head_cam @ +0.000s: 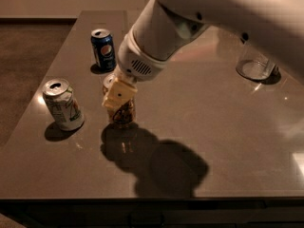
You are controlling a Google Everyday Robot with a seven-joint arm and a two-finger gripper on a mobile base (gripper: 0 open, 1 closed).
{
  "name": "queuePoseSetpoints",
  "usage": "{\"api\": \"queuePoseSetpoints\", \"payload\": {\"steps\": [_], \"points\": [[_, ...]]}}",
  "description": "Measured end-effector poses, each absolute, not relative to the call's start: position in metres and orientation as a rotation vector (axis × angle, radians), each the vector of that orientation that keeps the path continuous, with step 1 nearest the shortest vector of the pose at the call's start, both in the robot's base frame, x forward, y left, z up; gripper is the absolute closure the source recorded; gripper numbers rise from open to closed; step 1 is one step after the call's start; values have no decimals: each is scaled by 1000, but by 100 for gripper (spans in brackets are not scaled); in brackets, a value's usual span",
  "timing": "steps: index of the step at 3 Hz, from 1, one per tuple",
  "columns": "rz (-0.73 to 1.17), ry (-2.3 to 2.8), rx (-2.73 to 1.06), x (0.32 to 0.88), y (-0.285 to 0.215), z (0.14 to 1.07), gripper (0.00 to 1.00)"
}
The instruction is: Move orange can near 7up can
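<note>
The orange can [123,114] is held upright just above the left middle of the dark table [228,127], partly covered by my gripper [118,95], which is shut on the can from above. The 7up can [62,104], white with green markings and a silver top, stands to the left of the orange can with a small gap between them. My arm comes down from the upper right.
A dark blue Pepsi can [103,50] stands behind the two cans, further back on the table. A clear plastic cup [256,63] stands at the back right. The table's left edge runs close to the 7up can.
</note>
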State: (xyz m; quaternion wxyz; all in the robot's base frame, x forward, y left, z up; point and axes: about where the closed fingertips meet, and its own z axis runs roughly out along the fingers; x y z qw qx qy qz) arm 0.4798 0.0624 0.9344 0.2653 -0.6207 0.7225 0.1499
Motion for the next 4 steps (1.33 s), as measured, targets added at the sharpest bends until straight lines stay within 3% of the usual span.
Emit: {"api": "queuePoseSetpoints", "payload": {"steps": [1,3,4], "points": [[406,1932,-1717,476,82,927,100],[402,1909,-1759,482,110,919,60],[405,1908,-1755,482,113,915,27]]}}
